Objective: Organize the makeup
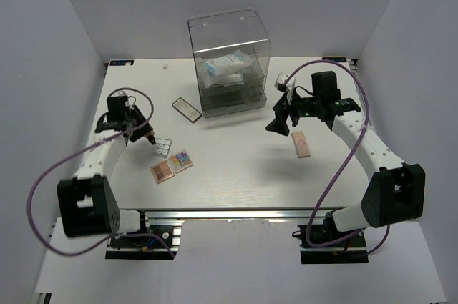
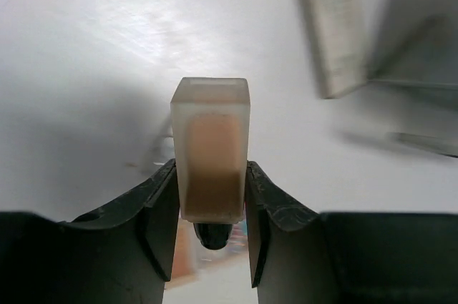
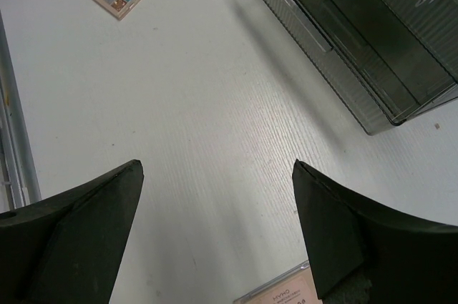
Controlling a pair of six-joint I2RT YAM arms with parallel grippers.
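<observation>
Your left gripper was clamped on the small brown bottle at the table's left; your right gripper hung wide open, empty. Only the white-and-blue packet sat in the drawer box; the palettes and dark-framed case lay outside.

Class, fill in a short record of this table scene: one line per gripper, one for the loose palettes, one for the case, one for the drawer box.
Left gripper: closed on small brown bottle
Right gripper: open, empty, near peach palette
Near-left palettes: pink palette and multicoloured palette side by side; white-grid palette behind them
Dark-framed case: left of drawer box
Drawer box contents: white-and-blue packet
</observation>
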